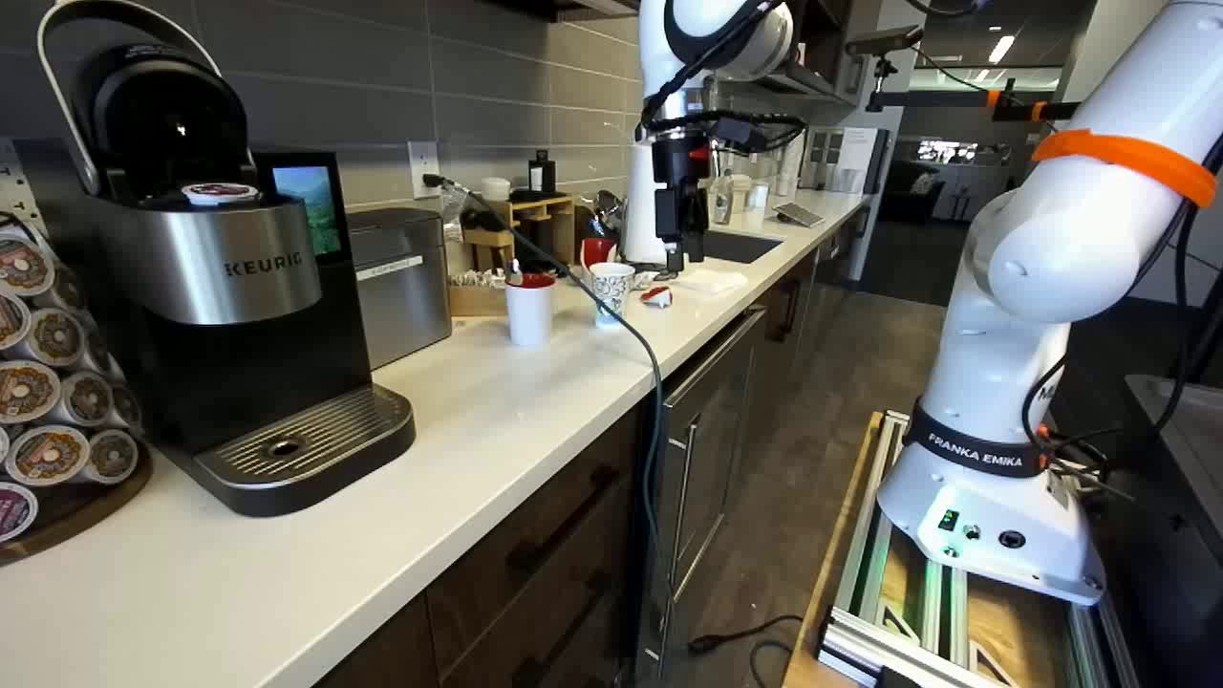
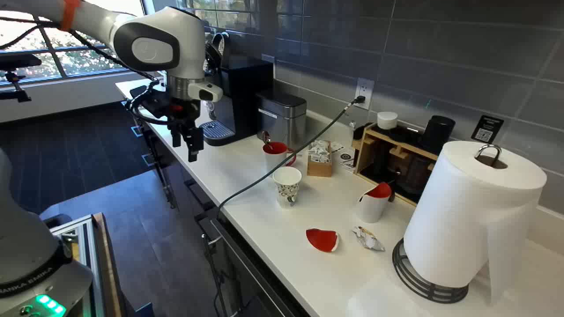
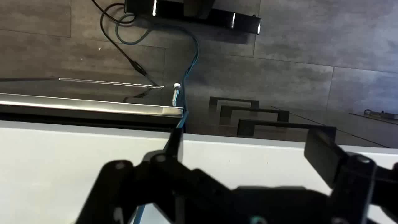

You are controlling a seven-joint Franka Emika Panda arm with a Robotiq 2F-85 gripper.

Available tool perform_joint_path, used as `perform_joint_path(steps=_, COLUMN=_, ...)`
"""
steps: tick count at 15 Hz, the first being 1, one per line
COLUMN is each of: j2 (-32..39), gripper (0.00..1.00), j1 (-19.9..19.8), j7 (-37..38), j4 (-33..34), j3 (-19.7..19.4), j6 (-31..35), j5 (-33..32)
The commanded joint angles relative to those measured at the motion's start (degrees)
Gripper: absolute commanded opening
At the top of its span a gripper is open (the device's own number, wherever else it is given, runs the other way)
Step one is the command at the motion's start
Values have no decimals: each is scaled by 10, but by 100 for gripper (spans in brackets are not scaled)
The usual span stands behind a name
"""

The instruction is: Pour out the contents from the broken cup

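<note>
The broken cup [image 2: 372, 207], white outside and red inside with a jagged rim, stands upright on the counter [image 2: 282, 246]. In an exterior view its red inside [image 1: 598, 251] shows behind a patterned paper cup [image 1: 611, 287]. The cup's contents are hidden. A red and white shard [image 2: 323, 240] lies near it, also visible in an exterior view [image 1: 657, 296]. The paper cup [image 2: 286, 189] stands upright between the broken cup and a whole red-lined white mug [image 2: 274, 156] holding a spoon. My gripper [image 2: 185, 149] is open and empty, above the counter's front edge, apart from every cup. The wrist view shows its fingers wide apart [image 3: 247, 146].
A power cable [image 2: 264, 176] crosses above the counter near the cups. A paper towel roll [image 2: 471, 220], wooden organizer [image 2: 396, 154], packet box [image 2: 320, 167] and crumpled wrapper [image 2: 368, 239] surround them. The coffee machine [image 1: 229, 258] and a metal bin [image 1: 401, 287] stand further along.
</note>
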Motion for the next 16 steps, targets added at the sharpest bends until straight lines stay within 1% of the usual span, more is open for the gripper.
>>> perform_joint_path(steps=1, j2=0, gripper=100, j1=-2, j7=0, j4=1, j3=2, j6=-1, j5=1)
perform_joint_path(steps=9, j2=0, gripper=100, j1=-2, j7=0, j4=1, j3=2, j6=-1, j5=1)
perform_joint_path(steps=11, j2=18, gripper=100, j1=-2, j7=18, j4=17, j3=4, j6=30, j5=12)
perform_joint_path(steps=12, j2=30, gripper=100, j1=-3, j7=29, j4=30, j3=3, j6=60, j5=21)
perform_joint_path(steps=15, j2=72, gripper=100, j1=-20, j7=60, j4=69, j3=-1, j6=155, j5=5)
perform_joint_path(steps=16, j2=91, gripper=100, j1=-32, j7=69, j4=87, j3=-3, j6=181, j5=-13)
